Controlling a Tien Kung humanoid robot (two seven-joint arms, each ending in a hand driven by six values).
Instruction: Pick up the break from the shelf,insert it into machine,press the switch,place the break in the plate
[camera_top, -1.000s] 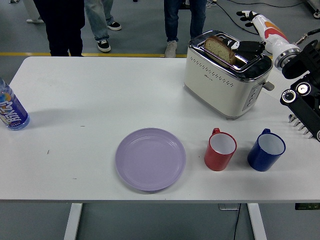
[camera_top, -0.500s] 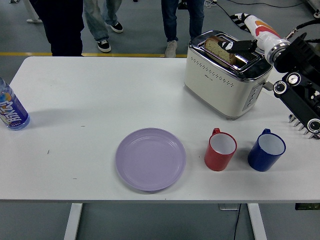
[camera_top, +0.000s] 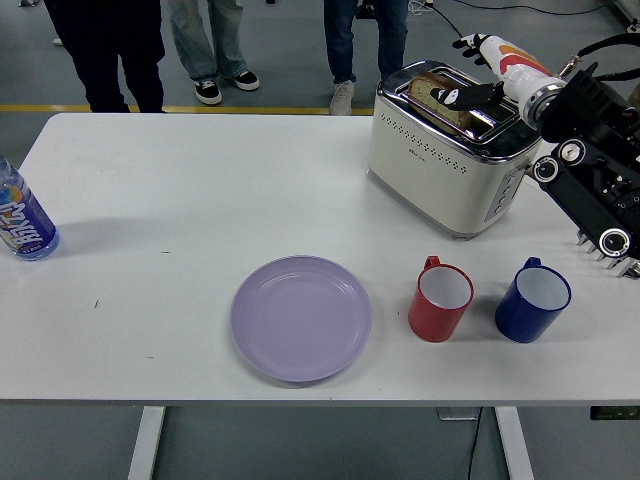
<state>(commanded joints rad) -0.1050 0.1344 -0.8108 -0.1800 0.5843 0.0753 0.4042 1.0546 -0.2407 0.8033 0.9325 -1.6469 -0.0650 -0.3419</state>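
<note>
white table (camera_top: 180, 190) | cream-and-chrome toaster (camera_top: 440, 170) | brown bread slice (camera_top: 432, 97) | lilac plate (camera_top: 301, 317) | red mug (camera_top: 440, 299), white inside | blue mug (camera_top: 532, 300), white inside | blue-labelled bottle (camera_top: 22, 220) | right hand (camera_top: 478, 92) black-fingered, white-orange glove

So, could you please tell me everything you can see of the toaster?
The toaster is a cream-bodied box with a shiny chrome top, rows of small holes along its upper side and controls on its right end. It stands upright at the white table's far right. A bread slice sticks up out of one slot, with the right hand over the top, fingertips on the bread.
</note>
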